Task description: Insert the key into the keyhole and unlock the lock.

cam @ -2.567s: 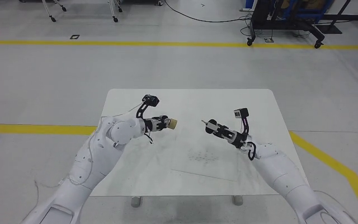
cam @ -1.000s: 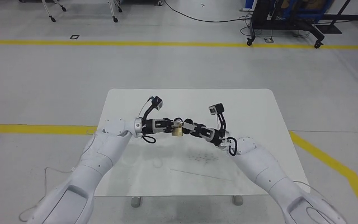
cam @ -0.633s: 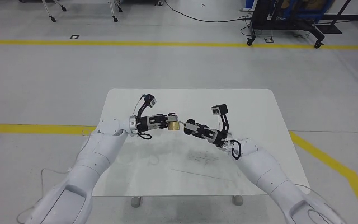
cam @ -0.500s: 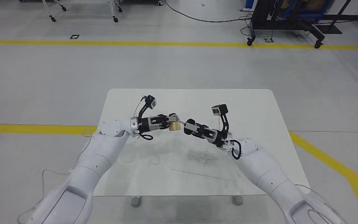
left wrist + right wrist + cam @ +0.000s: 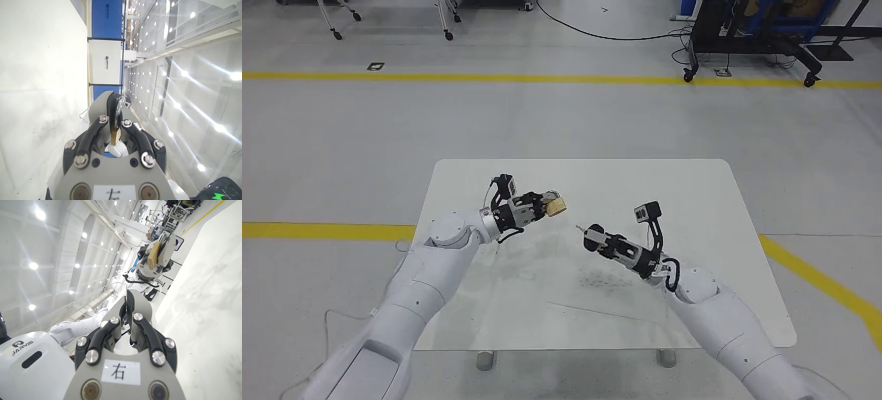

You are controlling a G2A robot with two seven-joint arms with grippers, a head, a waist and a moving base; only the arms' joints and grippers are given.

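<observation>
Above the white bench (image 5: 682, 190), left hand (image 5: 544, 206) clamps a brass padlock (image 5: 557, 206); right hand (image 5: 593, 237), held apart, pinches a thin silver key (image 5: 582, 231).

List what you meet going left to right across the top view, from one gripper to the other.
left gripper → brass lock held in it → key, its tip pointing at the lock → right gripper holding the key
</observation>
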